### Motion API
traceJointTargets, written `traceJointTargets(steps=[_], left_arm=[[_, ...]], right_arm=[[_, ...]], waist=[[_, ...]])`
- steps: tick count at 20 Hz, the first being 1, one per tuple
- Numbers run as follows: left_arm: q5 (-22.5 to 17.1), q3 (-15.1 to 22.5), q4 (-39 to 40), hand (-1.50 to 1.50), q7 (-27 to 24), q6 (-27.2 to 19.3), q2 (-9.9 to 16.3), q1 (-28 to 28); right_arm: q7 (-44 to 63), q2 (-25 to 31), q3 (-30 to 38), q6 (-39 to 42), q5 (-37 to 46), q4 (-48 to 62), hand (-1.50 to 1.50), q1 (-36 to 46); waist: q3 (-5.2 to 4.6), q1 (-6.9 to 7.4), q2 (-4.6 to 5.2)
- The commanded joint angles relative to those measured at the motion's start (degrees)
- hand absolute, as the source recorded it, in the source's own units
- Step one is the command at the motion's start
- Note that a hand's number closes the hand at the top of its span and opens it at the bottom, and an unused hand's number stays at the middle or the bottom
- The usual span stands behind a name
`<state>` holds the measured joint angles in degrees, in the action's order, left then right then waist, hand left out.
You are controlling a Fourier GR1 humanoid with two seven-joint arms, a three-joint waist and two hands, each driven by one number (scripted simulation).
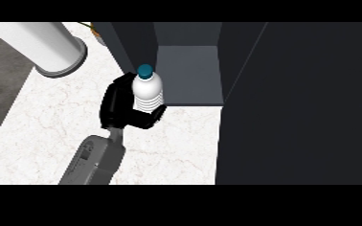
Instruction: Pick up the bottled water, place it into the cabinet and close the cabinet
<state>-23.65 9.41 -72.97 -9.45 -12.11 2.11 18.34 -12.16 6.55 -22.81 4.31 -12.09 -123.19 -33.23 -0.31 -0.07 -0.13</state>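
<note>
Entry. The clear plastic water bottle with a teal cap (147,92) stands upright, off the counter as far as I can judge, at about 10 o'clock from the view's centre. Its cap sits just at the front lip of the dark grey cabinet (283,100), near the cabinet's left wall.

The left hand (124,107), black, is curled round the bottle's lower half: fingers wrap behind it on the left side and the thumb shows at the bottle's lower right. So it is grasping the bottle. Its grey forearm (96,160) runs down to 7 o'clock and leaves at the lower edge.

The cabinet's grey inner shelf (189,74) lies at 12 o'clock, just right of the bottle and beyond it. The large dark panel filling the view from 1 to 5 o'clock I take to be the cabinet's open door, though I cannot be sure where door ends and carcass begins.

The right hand does not show anywhere.

The white marbled countertop (56,115) spreads from 7 to 10 o'clock; a white cylinder with a grey rim (50,45) lies at 10 o'clock, well apart from the bottle.

Progress, as judged: pick-up done. Bottle is at the threshold, not yet on the shelf. Left to do: carry it inward and rightward, set it down, let go, withdraw, swing the door closed.
</note>
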Motion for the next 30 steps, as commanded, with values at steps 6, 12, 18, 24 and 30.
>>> traceJointTargets(steps=[6, 12, 18, 24, 30], left_arm=[[8.29, 5.72, 4.04, 1.50, 2.35, -11.44, -1.96, 15.49], [10.40, 3.12, 6.76, 1.50, 3.67, -15.69, -0.02, 18.25], [14.27, 4.85, 7.69, 1.50, 6.66, -20.73, 1.00, 19.50], [16.81, 5.90, 9.93, 1.50, 8.18, -22.95, 2.93, 19.95], [19.63, 6.76, 14.13, 1.50, 6.15, -25.76, 3.76, 19.20]], right_arm=[[1.62, 0.28, 0.91, 0.64, -1.85, 0.89, -1.50, 2.51], [-1.31, -0.73, -1.08, 0.90, 0.11, 3.89, -1.50, 2.35], [-0.60, -0.62, -0.51, 1.59, -1.17, 4.21, -1.50, 4.03], [-0.52, 0.49, -0.13, 2.55, -0.99, 5.11, -1.50, 4.62], [2.06, -0.22, 0.54, 1.17, -1.97, 3.82, -1.50, 6.16]], waist=[[0.40, -2.74, 0.43], [0.40, -4.13, 0.70], [0.42, -5.68, 1.20], [0.39, -6.18, 1.36], [0.27, -5.87, 1.59]])
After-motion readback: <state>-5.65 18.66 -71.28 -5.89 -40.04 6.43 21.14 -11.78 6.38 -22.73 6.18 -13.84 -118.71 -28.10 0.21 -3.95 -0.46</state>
